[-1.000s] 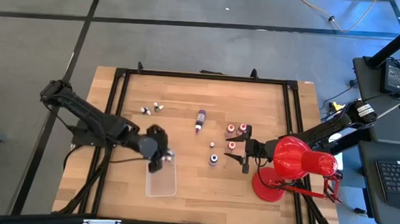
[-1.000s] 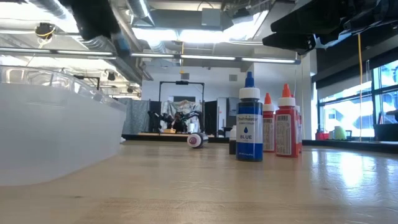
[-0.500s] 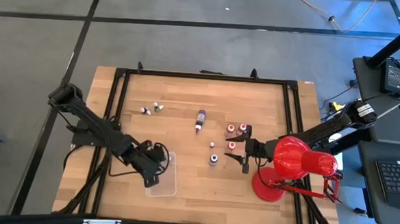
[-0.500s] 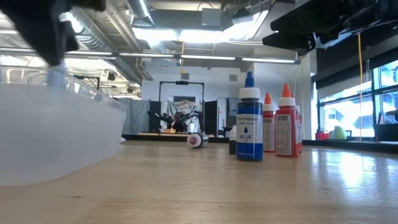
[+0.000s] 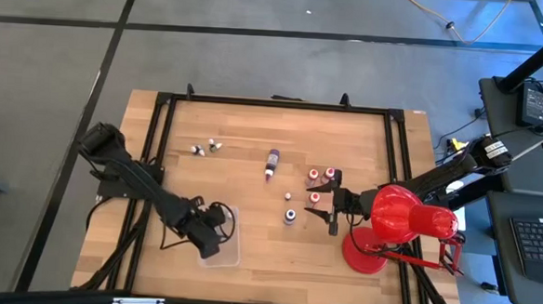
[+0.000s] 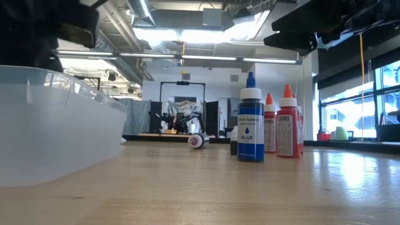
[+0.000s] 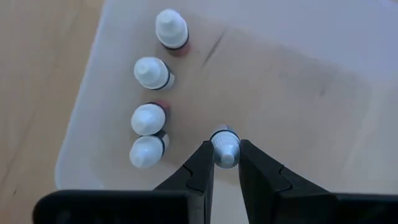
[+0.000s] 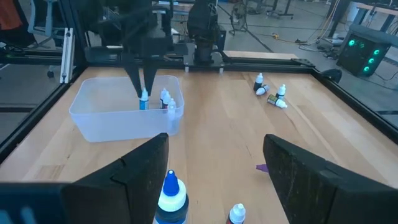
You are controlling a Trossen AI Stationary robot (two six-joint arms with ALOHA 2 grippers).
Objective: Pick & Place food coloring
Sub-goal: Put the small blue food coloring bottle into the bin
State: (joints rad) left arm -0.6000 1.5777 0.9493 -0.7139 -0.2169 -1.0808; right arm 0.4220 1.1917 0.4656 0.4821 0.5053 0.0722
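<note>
The food coloring is a set of tiny dropper bottles. Several white-capped ones [image 7: 151,73] stand in a row on the floor of the clear plastic tray [image 5: 233,253]. My left gripper [image 7: 224,163] is down inside the tray, shut on another small bottle [image 7: 224,146] with a blue body [image 8: 144,103]. More bottles [image 5: 314,198] stand at mid-table, just in front of my right gripper [image 5: 334,202], which waits open and touches nothing. A blue bottle [image 6: 250,125] and red ones [image 6: 287,125] stand upright in the low view. A longer purple bottle [image 5: 272,161] lies on its side. My left gripper pinches the small bottle by its white cap [image 7: 225,138] between its two fingers. The fingers come from above and point steeply down. The bottle hangs upright below them, within the tray's walls [image 8: 124,121]; whether its base touches the tray floor I cannot tell.
A big red desk lamp [image 5: 398,219] stands on the table's right side, over my right arm. Two loose bottles [image 5: 206,148] lie at the far left. Bare wood lies between the tray and the mid-table bottles. A black frame [image 5: 167,105] borders the table.
My left gripper has sunk and gone toward the table's near edge, tipping to point more steeply down. It stays shut on the small bottle, which has come from above the tray's far end down inside the tray, beside the row standing there.
</note>
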